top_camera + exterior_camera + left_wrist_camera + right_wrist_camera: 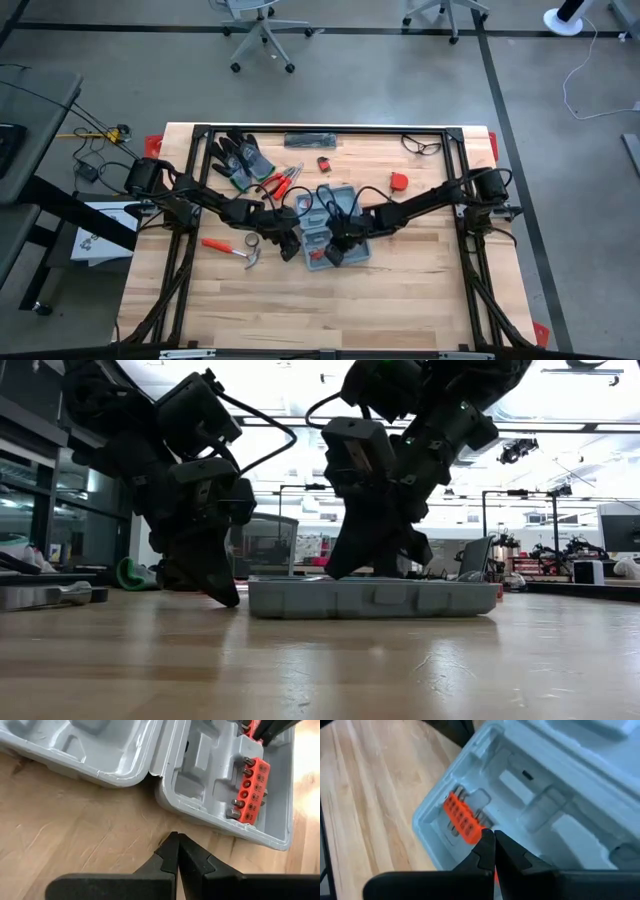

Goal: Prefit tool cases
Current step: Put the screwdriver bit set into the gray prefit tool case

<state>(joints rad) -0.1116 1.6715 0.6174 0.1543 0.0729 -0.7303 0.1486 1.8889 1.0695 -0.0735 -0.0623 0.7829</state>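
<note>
Tool case [335, 225]: blue-grey moulded plastic, open flat on my wooden bench [420, 290].
Orange bit holder [251, 790]: ribbed strip inside.
My left tool [176, 851]: fingers together, beside the case.
My right tool [493, 847]: fingers together, over the holder.

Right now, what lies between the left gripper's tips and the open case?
Only bare wood: in the left wrist view the left gripper, shut, sits just short of the tool case rim, on the table.

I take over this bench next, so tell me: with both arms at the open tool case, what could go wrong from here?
1. The right pincer, shut, sits right at the orange bit holder; a push could knock it out of its recess.
2. The left pincer, shut, rests on the table beside the open tool case; moving forward may shove the case.
</note>
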